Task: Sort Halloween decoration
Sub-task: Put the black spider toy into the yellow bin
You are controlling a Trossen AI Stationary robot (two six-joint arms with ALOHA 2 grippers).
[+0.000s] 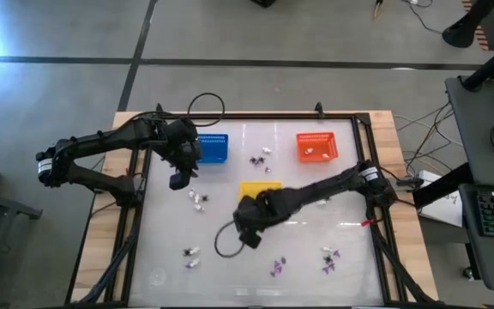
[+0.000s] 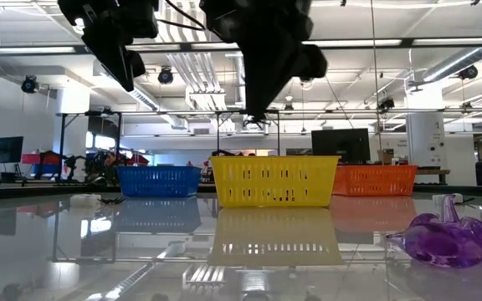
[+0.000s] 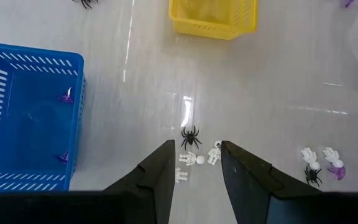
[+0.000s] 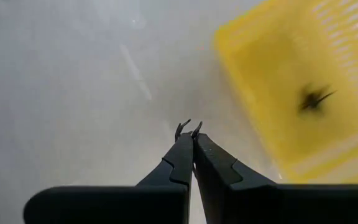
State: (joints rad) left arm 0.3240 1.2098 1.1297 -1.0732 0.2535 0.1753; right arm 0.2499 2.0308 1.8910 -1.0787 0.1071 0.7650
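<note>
Small Halloween trinkets lie scattered on the white table: a black spider (image 3: 190, 135) and white ones (image 3: 191, 159) under my left gripper (image 3: 196, 144), which hangs open above them beside the blue basket (image 1: 211, 148). My right gripper (image 4: 190, 138) is shut on a black spider (image 4: 187, 129) and hangs in the air just short of the yellow basket (image 4: 303, 93), where another black spider (image 4: 314, 99) lies. Purple trinkets (image 3: 66, 96) lie in the blue basket, and white ones in the orange basket (image 1: 316, 146). My right gripper pinches the black spider between its two fingertips (image 4: 180, 149), with only thin legs (image 4: 180, 127) sticking out past them. The fingers point steeply down from above. The spider is lifted clear of the table, as the low view shows (image 2: 253, 124).
More trinkets lie near the table's front: purple ones (image 1: 277, 268) (image 1: 328, 256) and black and white ones (image 1: 191, 255). A further cluster (image 1: 260, 159) lies between the blue and orange baskets. A purple trinket (image 2: 443, 237) sits close to the low camera.
</note>
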